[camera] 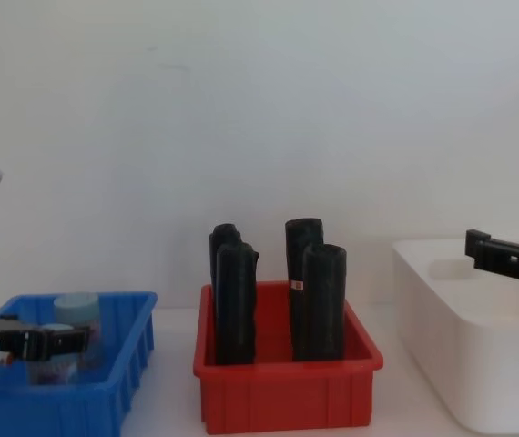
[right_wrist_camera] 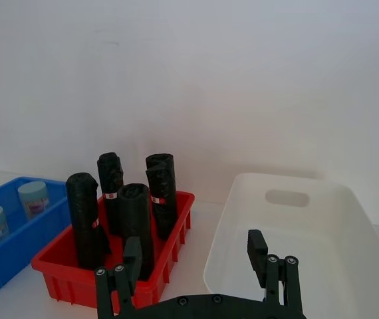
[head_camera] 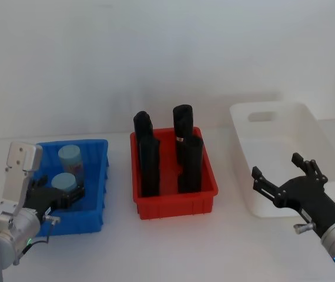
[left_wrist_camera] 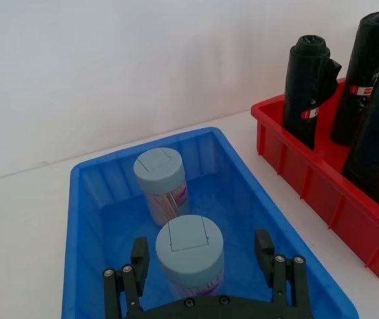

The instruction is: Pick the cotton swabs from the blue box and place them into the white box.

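Inside blue box (left_wrist_camera: 83, 219), two cotton swabs (left_wrist_camera: 189, 256)

white box (camera: 460, 364) cut by chest view's edge, nearer cotton swabs (head_camera: 64, 181) partly behind left gripper (head_camera: 64, 198)

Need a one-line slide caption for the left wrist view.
Left gripper, jaws open astride the near jar in the blue box; second jar behind, red bin beside.
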`<state>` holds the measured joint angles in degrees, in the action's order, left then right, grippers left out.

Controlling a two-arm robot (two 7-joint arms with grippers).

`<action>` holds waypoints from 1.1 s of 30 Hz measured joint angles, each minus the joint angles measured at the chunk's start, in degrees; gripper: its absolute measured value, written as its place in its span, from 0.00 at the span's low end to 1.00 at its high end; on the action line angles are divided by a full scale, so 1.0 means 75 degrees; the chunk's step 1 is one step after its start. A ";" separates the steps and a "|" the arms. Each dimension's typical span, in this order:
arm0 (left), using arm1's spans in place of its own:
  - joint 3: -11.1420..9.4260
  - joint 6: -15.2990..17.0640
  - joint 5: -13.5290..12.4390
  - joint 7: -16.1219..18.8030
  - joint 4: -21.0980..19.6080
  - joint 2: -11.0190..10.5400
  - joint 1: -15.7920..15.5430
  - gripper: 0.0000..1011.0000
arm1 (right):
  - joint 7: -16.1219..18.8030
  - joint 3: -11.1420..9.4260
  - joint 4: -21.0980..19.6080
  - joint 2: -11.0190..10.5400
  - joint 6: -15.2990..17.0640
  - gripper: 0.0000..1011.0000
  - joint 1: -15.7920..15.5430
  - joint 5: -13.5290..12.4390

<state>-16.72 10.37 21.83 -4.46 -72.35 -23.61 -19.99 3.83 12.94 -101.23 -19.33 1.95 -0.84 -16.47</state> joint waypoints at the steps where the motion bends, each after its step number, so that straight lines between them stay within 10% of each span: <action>1: 0.0009 -0.0020 0.0006 -0.0040 0.0075 0.0012 -0.0033 0.99 | 0.0000 0.0000 0.0000 0.0000 0.0000 0.99 0.0000 0.0000; 25: 0.0058 -0.0351 0.0076 -0.0436 0.1227 0.0278 -0.0579 0.99 | 0.0000 0.0000 0.0000 0.0000 0.0000 0.99 0.0000 0.0000; 33: 0.0056 -0.0433 0.0006 -0.0497 0.1448 0.0339 -0.0704 0.80 | 0.0000 0.0000 0.0000 0.0000 0.0000 0.99 0.0000 0.0000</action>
<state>-16.30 7.13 21.88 -8.19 -61.49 -21.07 -25.27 3.82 12.94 -101.23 -19.34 1.95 -0.84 -16.46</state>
